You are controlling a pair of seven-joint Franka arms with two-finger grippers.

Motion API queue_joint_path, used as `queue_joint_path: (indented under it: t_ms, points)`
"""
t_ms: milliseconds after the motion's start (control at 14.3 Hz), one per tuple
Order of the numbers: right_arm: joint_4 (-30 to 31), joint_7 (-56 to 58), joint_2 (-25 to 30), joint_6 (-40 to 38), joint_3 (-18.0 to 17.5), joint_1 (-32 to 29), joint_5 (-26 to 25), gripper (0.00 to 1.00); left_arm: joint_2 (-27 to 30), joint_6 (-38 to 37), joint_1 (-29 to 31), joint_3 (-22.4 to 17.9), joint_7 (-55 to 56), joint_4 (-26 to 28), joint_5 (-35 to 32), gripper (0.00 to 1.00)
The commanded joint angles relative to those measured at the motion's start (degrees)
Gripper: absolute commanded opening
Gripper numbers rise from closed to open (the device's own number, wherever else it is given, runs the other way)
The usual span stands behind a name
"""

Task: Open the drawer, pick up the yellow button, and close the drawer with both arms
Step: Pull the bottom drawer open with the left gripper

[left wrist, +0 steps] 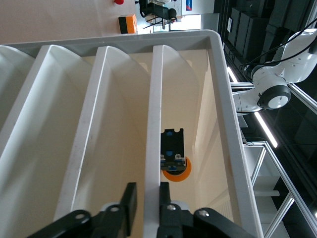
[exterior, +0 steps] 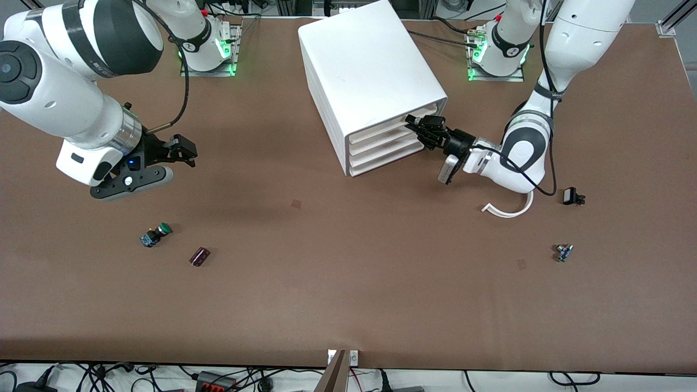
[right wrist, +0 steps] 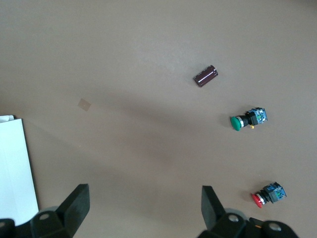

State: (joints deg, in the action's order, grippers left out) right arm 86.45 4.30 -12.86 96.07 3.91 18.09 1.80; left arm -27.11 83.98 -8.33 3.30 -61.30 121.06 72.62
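the left gripper [exterior: 422, 126] has its jaws closing on the front lip of the top drawer [left wrist: 152, 114] of the white cabinet [exterior: 365, 76]. the button [left wrist: 174, 159] with orange cap lies inside this drawer. the right gripper [right wrist: 143, 203] hangs over the tabletop [exterior: 348, 283] with jaws wide apart, near a green-capped button [exterior: 156, 234].

A broad brown counter [exterior: 348, 294] is filling most of the front view, lying under even, soft lighting. Black cables [exterior: 98, 375] are trailing along a pale floor strip at its nearer edge. Metal framing [exterior: 672, 19] is showing at one corner. In the left wrist view, bright strip lights [left wrist: 265, 129] are glowing beside dark racks [left wrist: 247, 25].
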Motion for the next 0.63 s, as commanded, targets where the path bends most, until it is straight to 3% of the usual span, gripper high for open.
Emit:
queue_joint_path:
  t_ms: [0,349,559]
  points:
    - [-1.2,0.4,-0.4,-0.4,0.4,-0.2,0.0,1.0,-0.3,1.8,-0.3,0.0,-2.2,0.3,0.9,0.03]
    - [-1.2,0.4,-0.4,-0.3,0.4,-0.2,0.0,1.0,-1.2,1.9,0.3,-0.7,0.3,-3.5,-0.6,0.01]
    - [-1.2,0.4,-0.5,-0.3,0.4,-0.3,0.0,1.0,-4.5,1.9,1.7,-1.5,5.1,-12.0,-5.5,0.01]
